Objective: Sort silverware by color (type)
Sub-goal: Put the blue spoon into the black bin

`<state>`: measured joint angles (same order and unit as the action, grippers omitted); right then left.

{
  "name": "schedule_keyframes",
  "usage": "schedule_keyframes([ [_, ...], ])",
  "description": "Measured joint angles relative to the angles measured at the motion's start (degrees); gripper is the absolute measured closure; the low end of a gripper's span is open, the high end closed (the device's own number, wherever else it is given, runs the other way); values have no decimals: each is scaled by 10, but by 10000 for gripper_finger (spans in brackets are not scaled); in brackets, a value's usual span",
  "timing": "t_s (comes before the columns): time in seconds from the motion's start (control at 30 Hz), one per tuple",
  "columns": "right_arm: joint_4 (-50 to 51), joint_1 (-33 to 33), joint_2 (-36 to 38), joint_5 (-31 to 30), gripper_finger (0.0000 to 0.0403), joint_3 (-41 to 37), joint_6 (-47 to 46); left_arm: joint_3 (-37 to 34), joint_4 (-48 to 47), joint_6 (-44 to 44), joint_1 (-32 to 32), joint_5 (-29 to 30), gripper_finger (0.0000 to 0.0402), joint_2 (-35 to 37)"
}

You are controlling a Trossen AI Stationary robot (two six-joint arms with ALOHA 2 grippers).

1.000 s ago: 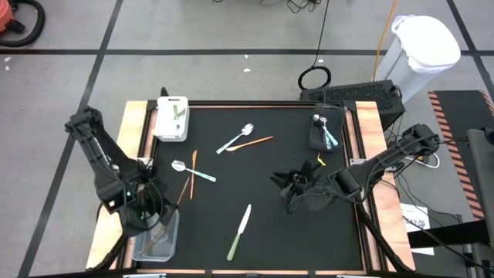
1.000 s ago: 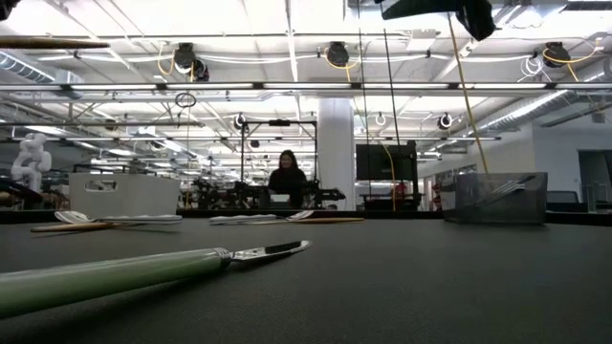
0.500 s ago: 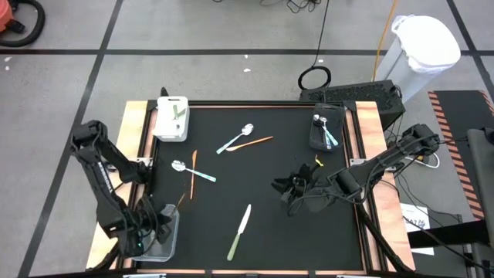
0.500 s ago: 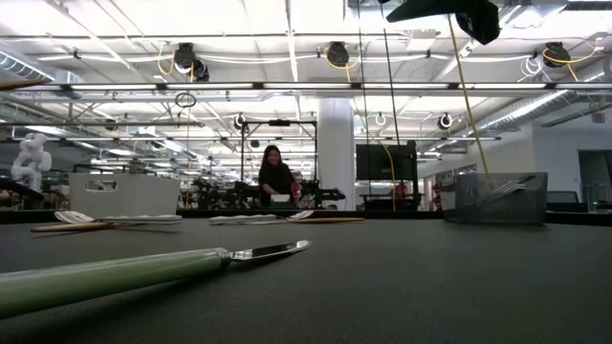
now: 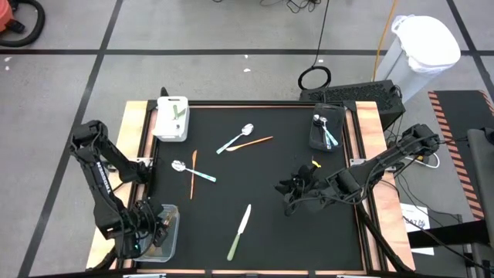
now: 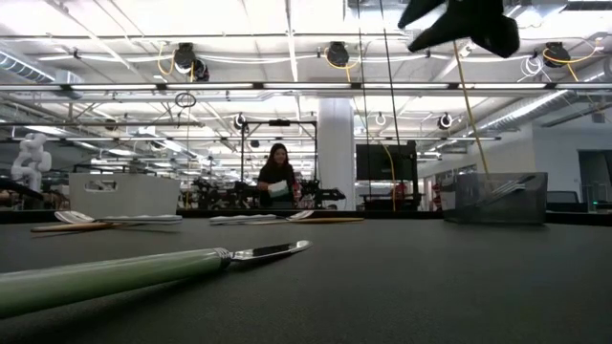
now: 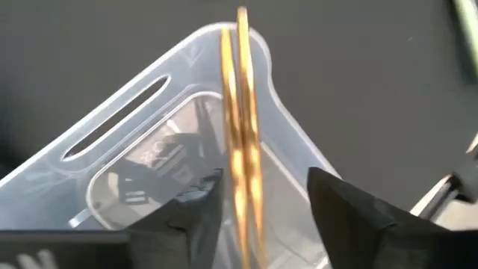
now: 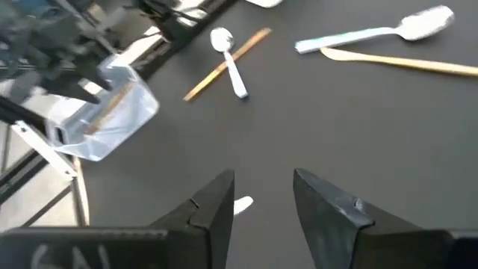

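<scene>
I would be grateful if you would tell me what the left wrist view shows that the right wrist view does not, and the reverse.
Only the left wrist view shows, close up, the thin orange utensils standing between the left pincer's parted fingers over the clear bin.

Only the right wrist view shows the right pincer, open and empty, above the black mat, plus two spoons and two orange utensils lying loose.

Both show the clear bin and the mat.
</scene>
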<state>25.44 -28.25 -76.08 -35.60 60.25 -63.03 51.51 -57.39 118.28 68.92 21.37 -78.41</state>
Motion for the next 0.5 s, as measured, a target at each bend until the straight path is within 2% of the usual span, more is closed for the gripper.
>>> schedule_keyframes([
  [0.1,36,0,0,2,266,0,-32,14,-5,-4,-24,17,179,14],
  [0.2,68,0,0,2,267,0,-40,47,-54,-32,-50,47,166,28],
  [0.33,71,2,0,0,268,0,31,92,-136,-86,-87,76,164,44],
  [0.43,48,3,0,-9,269,0,105,101,-138,-141,-124,106,164,61],
  [0.5,39,9,-8,-55,269,0,142,101,-132,-171,-156,111,164,67],
])
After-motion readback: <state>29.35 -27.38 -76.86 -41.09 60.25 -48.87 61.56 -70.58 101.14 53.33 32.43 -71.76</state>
